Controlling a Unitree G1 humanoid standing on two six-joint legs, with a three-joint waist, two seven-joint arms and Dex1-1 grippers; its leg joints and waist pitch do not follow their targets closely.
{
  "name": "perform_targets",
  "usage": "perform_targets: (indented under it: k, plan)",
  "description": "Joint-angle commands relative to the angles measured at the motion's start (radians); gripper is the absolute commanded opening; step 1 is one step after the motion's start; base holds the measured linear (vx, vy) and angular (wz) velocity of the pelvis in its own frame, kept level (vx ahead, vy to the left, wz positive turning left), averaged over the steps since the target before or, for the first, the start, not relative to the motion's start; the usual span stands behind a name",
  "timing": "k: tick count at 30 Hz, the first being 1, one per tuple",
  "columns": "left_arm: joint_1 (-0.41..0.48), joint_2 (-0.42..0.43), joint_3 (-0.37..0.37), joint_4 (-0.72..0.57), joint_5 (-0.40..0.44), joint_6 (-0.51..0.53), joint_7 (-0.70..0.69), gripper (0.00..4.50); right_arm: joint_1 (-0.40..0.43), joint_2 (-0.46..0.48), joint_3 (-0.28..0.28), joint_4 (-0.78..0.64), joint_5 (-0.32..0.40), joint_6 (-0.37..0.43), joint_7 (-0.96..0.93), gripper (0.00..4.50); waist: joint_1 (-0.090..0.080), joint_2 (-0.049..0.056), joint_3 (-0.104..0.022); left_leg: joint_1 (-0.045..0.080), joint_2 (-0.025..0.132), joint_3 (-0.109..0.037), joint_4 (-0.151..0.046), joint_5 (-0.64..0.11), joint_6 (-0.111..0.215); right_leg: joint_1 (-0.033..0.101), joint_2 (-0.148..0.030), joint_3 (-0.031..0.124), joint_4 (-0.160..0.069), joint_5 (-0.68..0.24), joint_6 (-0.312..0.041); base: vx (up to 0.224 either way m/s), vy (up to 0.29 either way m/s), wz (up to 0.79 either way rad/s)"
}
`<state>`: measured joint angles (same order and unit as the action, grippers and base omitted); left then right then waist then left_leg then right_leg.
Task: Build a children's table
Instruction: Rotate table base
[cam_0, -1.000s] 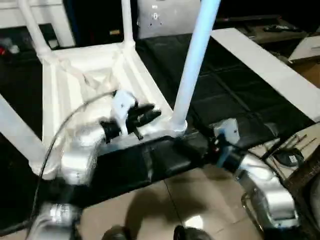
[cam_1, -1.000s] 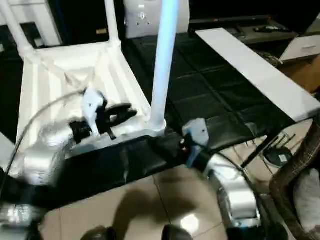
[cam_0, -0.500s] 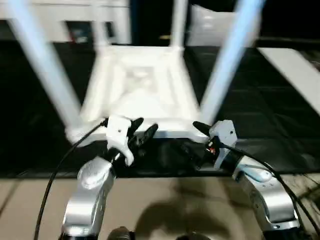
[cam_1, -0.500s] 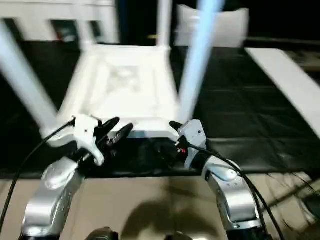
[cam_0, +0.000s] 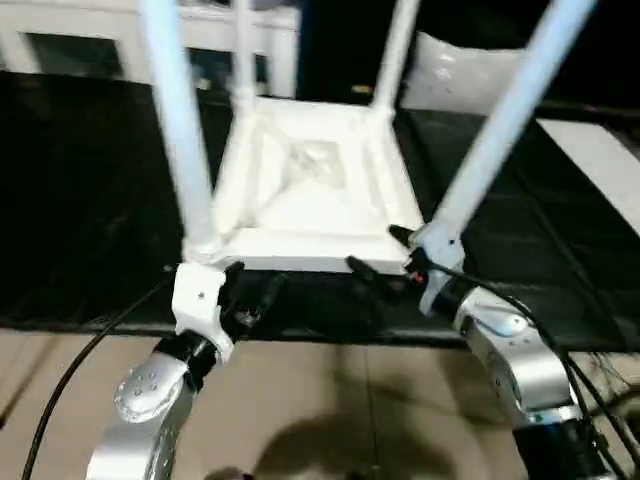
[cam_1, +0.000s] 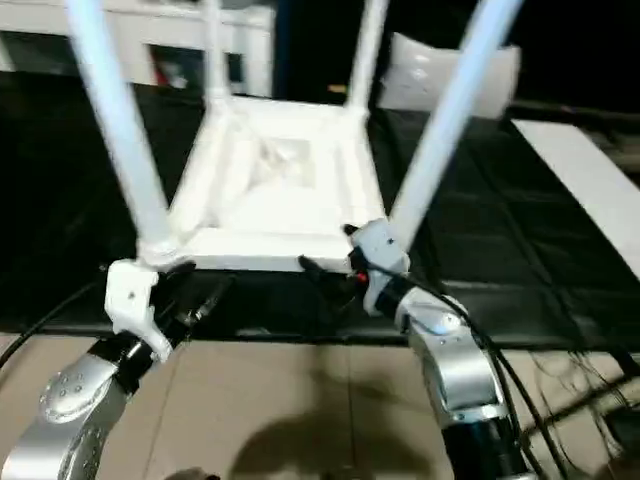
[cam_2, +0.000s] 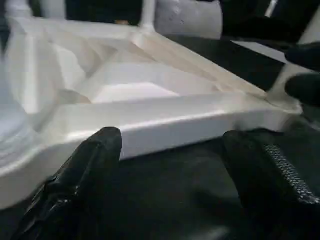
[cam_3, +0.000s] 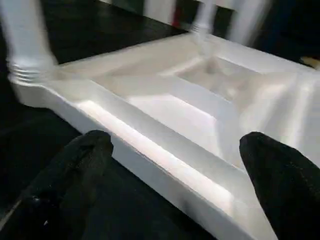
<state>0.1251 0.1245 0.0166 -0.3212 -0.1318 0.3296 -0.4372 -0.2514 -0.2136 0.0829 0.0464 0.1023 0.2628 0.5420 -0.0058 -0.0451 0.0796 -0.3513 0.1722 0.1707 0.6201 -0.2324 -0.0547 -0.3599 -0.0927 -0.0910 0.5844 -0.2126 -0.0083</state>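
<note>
Progress: children's table (cam_0: 310, 190) upside down on black surface (cam_0: 80, 200), at 12 o'clock from both claws, four legs seated | left claw (cam_0: 250, 295) wide, empty | right claw (cam_0: 375, 255) wide, empty | left: probably flipping upright

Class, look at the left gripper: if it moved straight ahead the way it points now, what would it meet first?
Most likely the near side rim of the upturned white table top, which lies straight ahead of the left gripper, between its open jaws. Depth is hard to judge.
</note>
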Motion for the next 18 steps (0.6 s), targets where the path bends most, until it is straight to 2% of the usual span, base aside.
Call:
perform_targets:
  k: [1, 2, 3, 4, 5, 6, 7, 8, 9, 10, 11, 13, 14, 17, 18]
  plan:
    - [0.01, 0.011, 0.01, -0.021, -0.006, 0.002, -0.009, 3.99, -0.03, -0.008, -0.025, 0.011, 0.004, 0.019, -0.013, 4.5, 0.0, 0.022, -0.049, 0.001, 0.063, -0.04, -0.114, -0.349, -0.038, 0.016, -0.065, 0.056, -0.073, -0.355, -0.113, 0.0, 0.0, 0.0]
    - [0.01, 0.011, 0.01, -0.021, -0.006, 0.002, -0.009, 3.99, -0.03, -0.008, -0.025, 0.011, 0.004, 0.019, -0.013, 4.5, -0.006, 0.013, -0.049, 0.0, 0.061, -0.037, -0.111, -0.368, -0.034, 0.011, -0.063, 0.056, -0.079, -0.387, -0.107, 0.0, 0.0, 0.0]
    - [0.01, 0.015, 0.013, -0.023, -0.005, 0.0, -0.009, 4.06, -0.036, -0.01, -0.029, 0.02, -0.002, 0.014, -0.022, 4.5, -0.005, 0.012, -0.048, 0.001, 0.061, -0.037, -0.111, -0.37, -0.033, 0.008, -0.064, 0.057, -0.081, -0.397, -0.104, 0.0, 0.0, 0.0]
    - [0.008, 0.017, 0.022, -0.024, -0.005, -0.006, -0.001, 4.23, -0.043, -0.007, -0.041, 0.029, 0.023, 0.009, -0.006, 4.5, -0.004, 0.013, -0.045, 0.006, 0.062, -0.034, -0.109, -0.379, -0.029, -0.001, -0.064, 0.059, -0.086, -0.416, -0.106, 0.0, 0.0, 0.0]
    - [0.012, 0.02, 0.027, -0.022, -0.009, -0.012, 0.002, 4.33, -0.054, -0.008, -0.053, 0.044, 0.034, -0.002, -0.003, 4.5, -0.004, 0.013, -0.043, 0.008, 0.061, -0.032, -0.107, -0.382, -0.026, -0.003, -0.065, 0.06, -0.088, -0.428, -0.108, 0.0, 0.0, 0.0]
    - [0.014, 0.022, 0.03, -0.021, -0.011, -0.015, 0.002, 4.36, -0.06, -0.009, -0.06, 0.053, 0.039, -0.009, -0.003, 4.5, -0.004, 0.012, -0.044, 0.006, 0.061, -0.033, -0.106, -0.378, -0.024, -0.003, -0.065, 0.06, -0.087, -0.43, -0.11, 0.0, 0.0, 0.0]
    - [0.022, 0.027, 0.03, -0.02, -0.017, -0.017, 0.0, 4.37, -0.067, -0.016, -0.063, 0.065, 0.032, -0.021, -0.007, 4.5, -0.003, 0.019, -0.044, 0.003, 0.061, -0.033, -0.106, -0.37, -0.023, -0.002, -0.065, 0.06, -0.085, -0.426, -0.111, 0.0, 0.0, 0.0]
    - [0.027, 0.03, 0.031, -0.019, -0.02, -0.019, -0.001, 4.37, -0.072, -0.021, -0.064, 0.073, 0.027, -0.029, -0.009, 4.5, -0.003, 0.013, -0.046, 0.001, 0.062, -0.031, -0.104, -0.355, -0.021, -0.002, -0.062, 0.061, -0.082, -0.409, -0.114, 0.0, 0.0, 0.0]
    - [0.036, 0.035, 0.031, -0.021, -0.026, -0.025, -0.01, 4.43, -0.078, -0.029, -0.065, 0.083, 0.016, -0.036, -0.016, 4.5, -0.002, 0.013, -0.047, 0.0, 0.062, -0.031, -0.105, -0.343, -0.019, -0.002, -0.062, 0.062, -0.079, -0.394, -0.116, 0.0, 0.0, 0.0]
    - [0.064, 0.051, 0.031, -0.028, -0.048, -0.037, -0.04, 4.43, -0.095, -0.046, -0.077, 0.116, -0.001, -0.058, -0.041, 4.5, 0.001, 0.021, -0.051, 0.0, 0.064, -0.029, -0.103, -0.311, -0.017, -0.002, -0.061, 0.063, -0.075, -0.341, -0.13, 0.0, 0.0, 0.0]
    - [0.074, 0.056, 0.033, -0.031, -0.057, -0.039, -0.051, 4.43, -0.102, -0.05, -0.085, 0.126, -0.001, -0.066, -0.05, 4.5, 0.0, 0.023, -0.052, -0.007, 0.063, -0.029, -0.105, -0.296, -0.011, 0.004, -0.057, 0.061, -0.069, -0.312, -0.142, 0.0, 0.0, 0.0]
    - [0.087, 0.069, 0.039, -0.031, -0.061, -0.044, -0.065, 4.43, -0.114, -0.06, -0.107, 0.151, -0.005, -0.076, -0.074, 4.5, 0.002, 0.022, -0.058, -0.006, 0.064, -0.025, -0.101, -0.262, -0.003, 0.002, -0.056, 0.063, -0.061, -0.262, -0.162, 0.027, -0.008, 0.0]
    - [0.093, 0.076, 0.049, -0.03, -0.065, -0.049, -0.072, 4.43, -0.125, -0.072, -0.124, 0.176, -0.017, -0.085, -0.101, 4.5, 0.006, 0.02, -0.064, -0.006, 0.064, -0.021, -0.096, -0.205, 0.008, 0.003, -0.055, 0.065, -0.053, -0.19, -0.181, 0.053, -0.016, 0.0]
    - [0.096, 0.08, 0.062, -0.028, -0.059, -0.051, -0.064, 4.43, -0.136, -0.088, -0.149, 0.206, -0.022, -0.092, -0.128, 4.5, 0.011, 0.019, -0.068, -0.01, 0.062, -0.012, -0.089, -0.119, 0.034, 0.007, -0.047, 0.064, -0.036, -0.044, -0.223, 0.052, -0.011, 0.01]
    - [0.096, 0.086, 0.074, -0.025, -0.06, -0.056, -0.058, 4.43, -0.142, -0.097, -0.161, 0.223, -0.027, -0.103, -0.142, 4.5, 0.012, 0.019, -0.068, -0.01, 0.061, -0.012, -0.088, -0.107, 0.041, 0.008, -0.048, 0.065, -0.033, -0.026, -0.229, 0.0, 0.0, 0.0]
